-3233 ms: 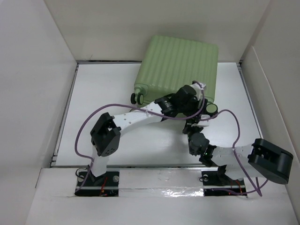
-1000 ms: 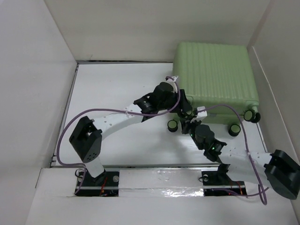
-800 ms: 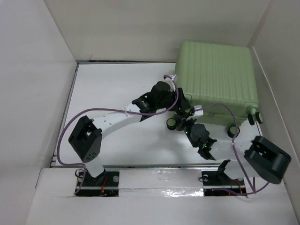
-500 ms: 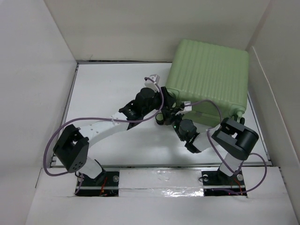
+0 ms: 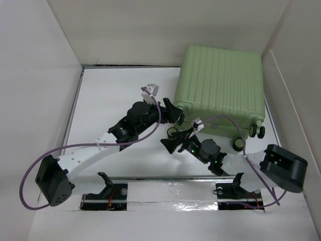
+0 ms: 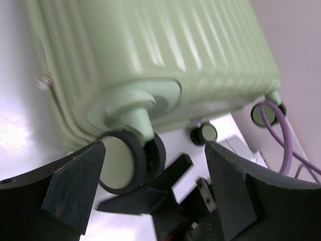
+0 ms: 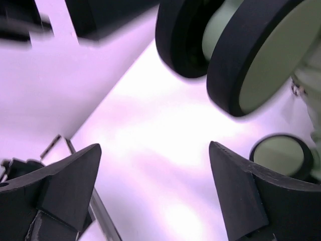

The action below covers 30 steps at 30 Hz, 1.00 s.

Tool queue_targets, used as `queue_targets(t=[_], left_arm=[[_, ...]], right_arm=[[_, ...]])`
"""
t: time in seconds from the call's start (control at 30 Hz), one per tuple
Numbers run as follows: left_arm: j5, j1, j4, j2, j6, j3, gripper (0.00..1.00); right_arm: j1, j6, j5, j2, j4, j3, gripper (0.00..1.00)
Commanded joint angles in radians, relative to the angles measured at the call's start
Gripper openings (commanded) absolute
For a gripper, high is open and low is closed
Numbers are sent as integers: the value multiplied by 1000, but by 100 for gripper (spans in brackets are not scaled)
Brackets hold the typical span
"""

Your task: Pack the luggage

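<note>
Left gripper (image 5: 173, 113) sits spread wide and empty at the near-left corner of the luggage (image 5: 220, 83), with the corner wheel (image 6: 133, 160) just ahead between its fingers. Right gripper (image 5: 175, 138) gapes too, holding nothing, just on the near side of that same wheel. The luggage lies closed and flat, ribs running away from the arms, wheeled end nearest them. By my read the left arm is closer to that corner.

- Luggage (image 5: 220, 83): hard ribbed plastic shell, smooth, with a soft sheen.
- Wheels (image 6: 126, 163): matt black rubbery tyres, smooth pale hubs.
- Bench (image 5: 115, 95): white, smooth and glossy, throwing back light.
- Left end effector (image 6: 154, 148): matt black plastic fingers.
- Cable (image 6: 277, 134): smooth purple sheath.
</note>
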State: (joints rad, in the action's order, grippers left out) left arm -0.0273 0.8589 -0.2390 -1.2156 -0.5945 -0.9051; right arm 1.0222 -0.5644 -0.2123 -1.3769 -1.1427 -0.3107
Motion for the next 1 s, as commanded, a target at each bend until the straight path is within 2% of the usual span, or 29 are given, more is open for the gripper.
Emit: queue_targets(t=[0.0,0.07,0.17,0.3,0.5,0.73,0.97], left_arm=[[-33,-75,-68,85,22,56,79],[55,-112,-107,111,9,86,78],[50,-139,-112,137,4,132,75],[36,-139,-146,157,-7,262,59],[75,-139,-258,111,-16,408,50],[219,-139,-473,-1,38,445,51],[210,-97,-627,-146,87,396,51]], right_arm=[[24,29,-55,126,269,13,97],[24,31,-90,177,398,12,100],[24,37,-110,278,522,2,100],[-20,95,-78,314,590,-62,100],[-111,135,-27,279,603,-165,100],[-200,143,48,222,600,-261,100],[-211,117,21,154,650,-330,100]])
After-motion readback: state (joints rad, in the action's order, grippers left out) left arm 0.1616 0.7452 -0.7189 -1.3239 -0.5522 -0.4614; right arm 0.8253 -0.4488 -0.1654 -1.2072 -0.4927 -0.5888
